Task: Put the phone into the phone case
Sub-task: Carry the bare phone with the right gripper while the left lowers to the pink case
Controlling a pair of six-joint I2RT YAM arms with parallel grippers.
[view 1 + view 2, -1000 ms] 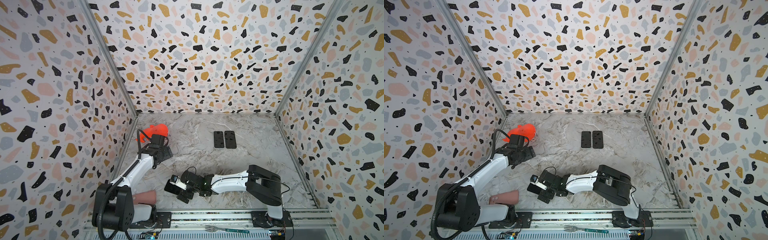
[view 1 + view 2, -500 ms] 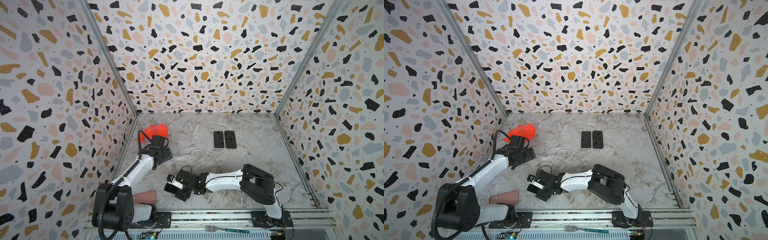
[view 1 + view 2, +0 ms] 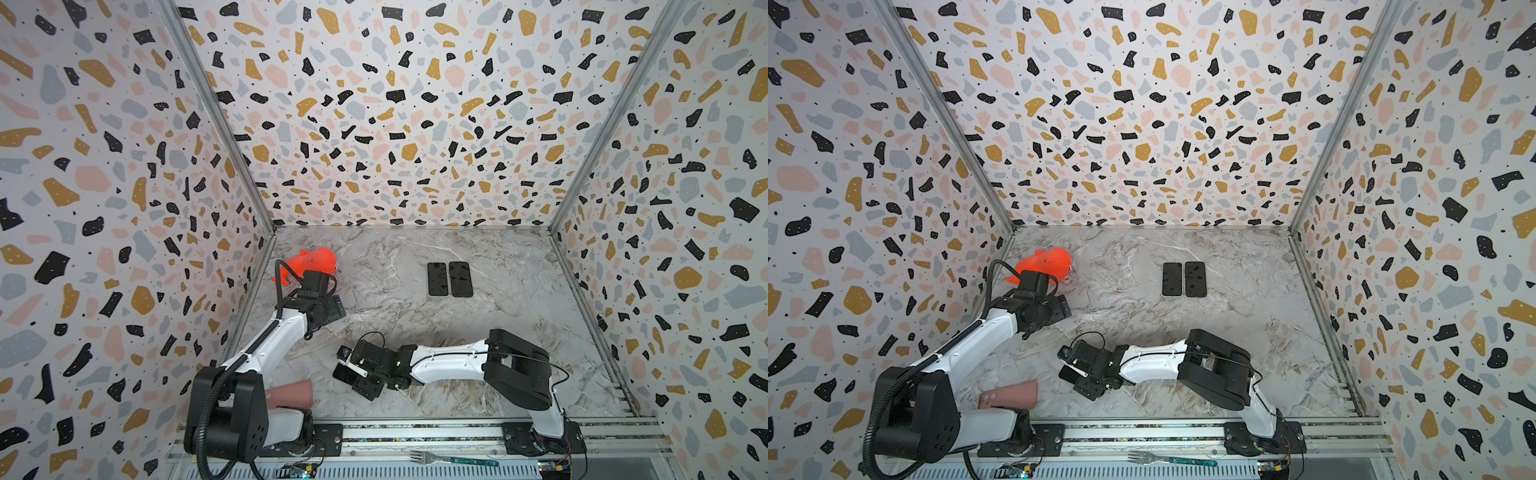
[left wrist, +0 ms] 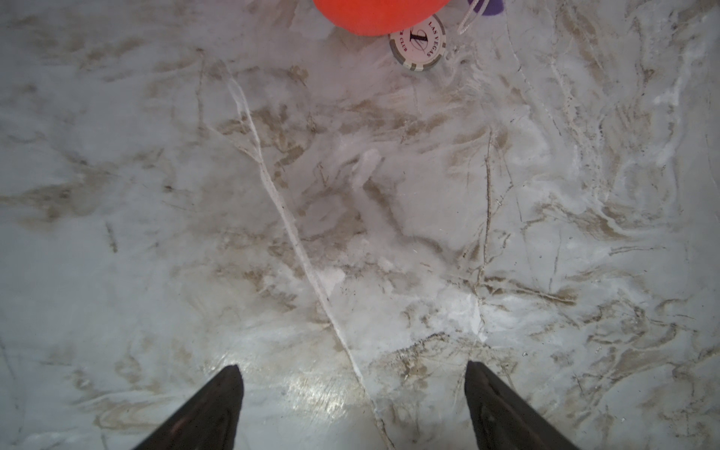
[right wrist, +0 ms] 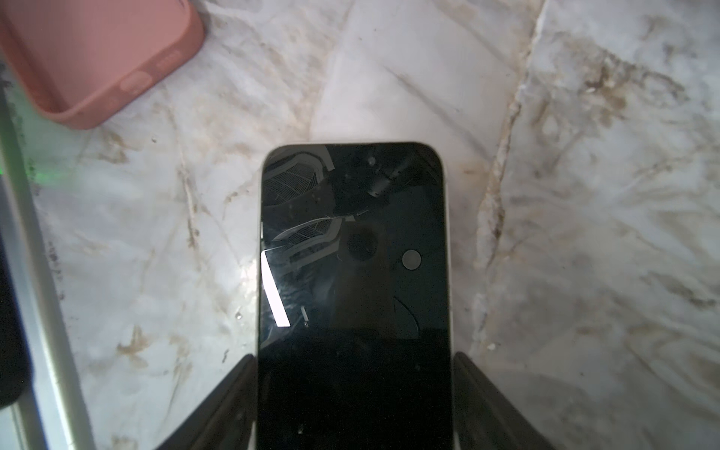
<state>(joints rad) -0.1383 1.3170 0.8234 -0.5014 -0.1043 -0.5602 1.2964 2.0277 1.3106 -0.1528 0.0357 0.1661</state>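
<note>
At the bottom of the frame a fork (image 3: 453, 459) lies on the rail (image 3: 415, 432). Just above, lower left, sits the pink case (image 3: 293, 394). Near it the right end effector (image 5: 354, 356) squeezes the phone (image 5: 352, 241) by its two long sides. Higher on the left, the left end effector (image 4: 352, 366) hangs wide open over the surface (image 4: 156, 195), near an orange toy (image 3: 318, 261). Two other phones (image 3: 437, 279) lie far back in the middle.

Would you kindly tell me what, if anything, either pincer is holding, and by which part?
The right pincer grips the phone by its two long edges, near one end. The left pincer is open, holding nothing.
</note>
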